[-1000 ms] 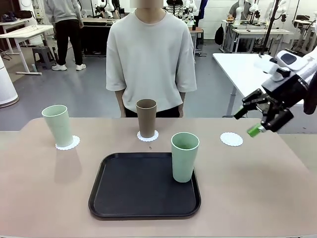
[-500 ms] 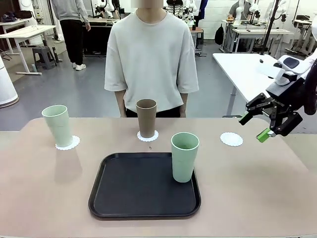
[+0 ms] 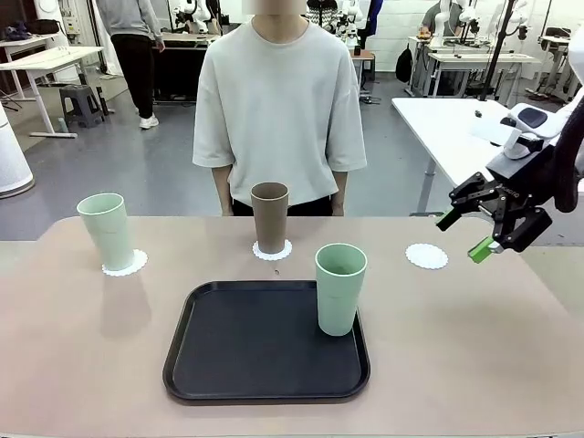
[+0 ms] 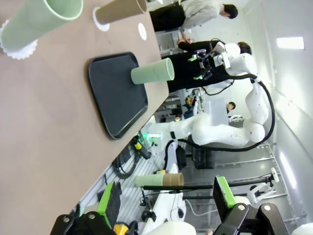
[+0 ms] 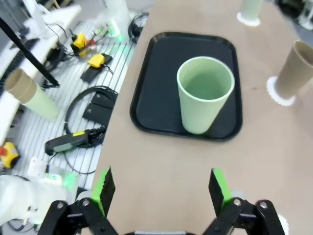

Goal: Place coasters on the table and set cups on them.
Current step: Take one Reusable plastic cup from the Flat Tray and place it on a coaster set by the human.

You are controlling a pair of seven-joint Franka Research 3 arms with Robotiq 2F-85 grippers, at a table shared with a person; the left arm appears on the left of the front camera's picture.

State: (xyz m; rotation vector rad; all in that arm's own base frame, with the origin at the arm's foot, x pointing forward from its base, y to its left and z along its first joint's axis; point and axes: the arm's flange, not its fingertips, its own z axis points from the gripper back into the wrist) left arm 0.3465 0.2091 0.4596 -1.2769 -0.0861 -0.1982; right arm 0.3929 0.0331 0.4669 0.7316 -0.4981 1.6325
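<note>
Right end effector (image 3: 475, 226) spread wide, empty, hovers right of frame. Last green cup (image 3: 339, 288) on black tray (image 3: 210, 365), centre; bare coaster (image 3: 426, 256) on worktop (image 3: 474, 365) awaits. Next: likely grasp, transfer.

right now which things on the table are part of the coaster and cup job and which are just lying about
Part of the job:
- empty coaster
- green cup on the tray
- brown cup on its coaster
- left green cup on its coaster

Just lying about:
- black tray
</note>
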